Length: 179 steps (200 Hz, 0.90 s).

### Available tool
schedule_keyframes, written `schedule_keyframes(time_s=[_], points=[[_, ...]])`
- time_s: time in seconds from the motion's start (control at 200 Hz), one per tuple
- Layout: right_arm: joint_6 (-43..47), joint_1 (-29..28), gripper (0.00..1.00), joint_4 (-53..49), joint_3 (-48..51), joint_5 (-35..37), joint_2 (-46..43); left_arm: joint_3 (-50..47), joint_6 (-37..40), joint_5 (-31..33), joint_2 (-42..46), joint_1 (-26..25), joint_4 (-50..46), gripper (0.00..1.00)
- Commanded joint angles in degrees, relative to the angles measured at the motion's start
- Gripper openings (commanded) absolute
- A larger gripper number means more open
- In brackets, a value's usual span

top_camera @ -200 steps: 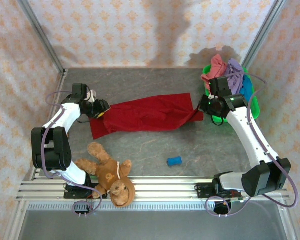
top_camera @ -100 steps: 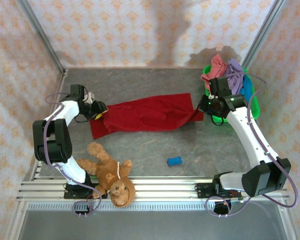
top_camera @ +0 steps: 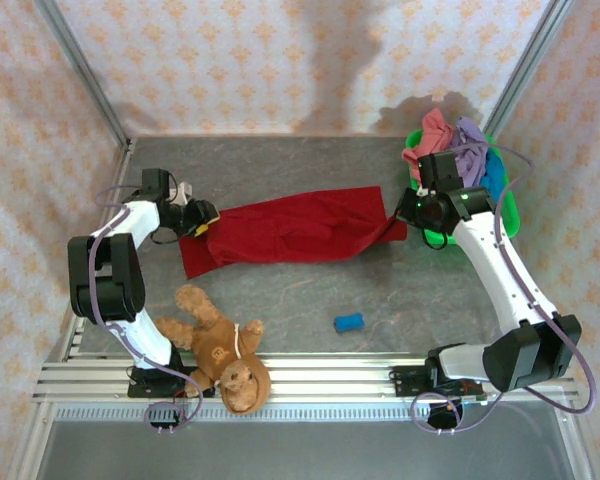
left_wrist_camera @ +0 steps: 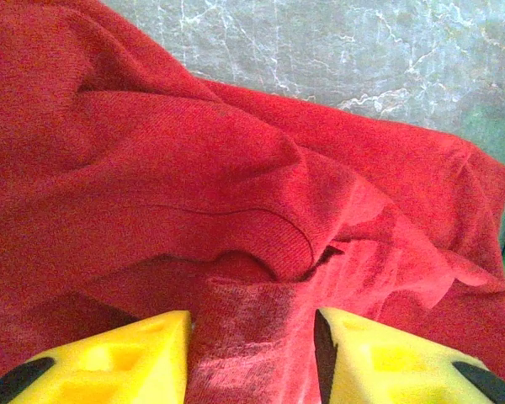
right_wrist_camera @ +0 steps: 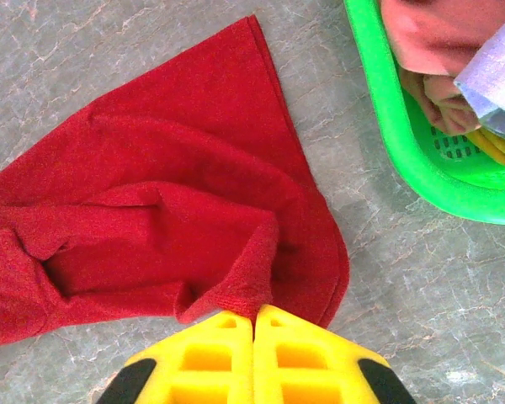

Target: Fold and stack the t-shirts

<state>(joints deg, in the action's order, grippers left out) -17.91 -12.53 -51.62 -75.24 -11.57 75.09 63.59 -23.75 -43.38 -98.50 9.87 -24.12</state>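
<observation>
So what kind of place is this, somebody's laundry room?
More likely a robot test booth: patterned cloth walls on a metal frame, and two arms bolted to a rail at a grey table. The laundry looks like practice props.

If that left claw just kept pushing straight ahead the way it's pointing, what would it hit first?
The dark red t-shirt. The left gripper points across the bunched cloth, a fold already lying between its yellow fingers. Beyond the shirt is grey table, though depth is hard to judge.

Bright, even light; soft shadows
</observation>
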Motion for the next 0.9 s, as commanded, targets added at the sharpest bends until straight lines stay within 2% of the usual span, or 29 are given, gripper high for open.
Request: schedule_keyframes(time_s=[0.0, 0.185, 0.39, 0.571, 0.746, 0.891], points=[[0.67, 0.33, 0.0, -0.51, -1.79, 0.58, 0.24, -0.07, -0.42, -1.36, 2.4, 0.2, 1.35, 0.41], [0.94, 0.33, 0.0, -0.67, -1.82, 0.56, 0.17, -0.56, -1.11, -1.62, 2.13, 0.19, 2.3, 0.3], [0.98, 0.26, 0.0, -0.68, -1.73, 0.67, 0.06, -1.0, -0.83, -1.52, 1.47, 0.23, 2.62, 0.25], [0.94, 0.27, 0.0, -0.59, -1.98, 0.59, 0.06, -1.36, -1.05, -1.63, 2.25, 0.24, 3.29, 0.08], [0.91, 0.39, 0.0, -0.51, -2.93, 0.27, -0.02, -0.56, -0.97, -0.72, 4.5, 0.23, 2.04, 0.0], [0.43, 0.25, 0.0, 0.52, -4.45, -0.44, -0.29, 2.92, -1.19, 1.0, 9.13, 0.17, -1.29, 0.0]])
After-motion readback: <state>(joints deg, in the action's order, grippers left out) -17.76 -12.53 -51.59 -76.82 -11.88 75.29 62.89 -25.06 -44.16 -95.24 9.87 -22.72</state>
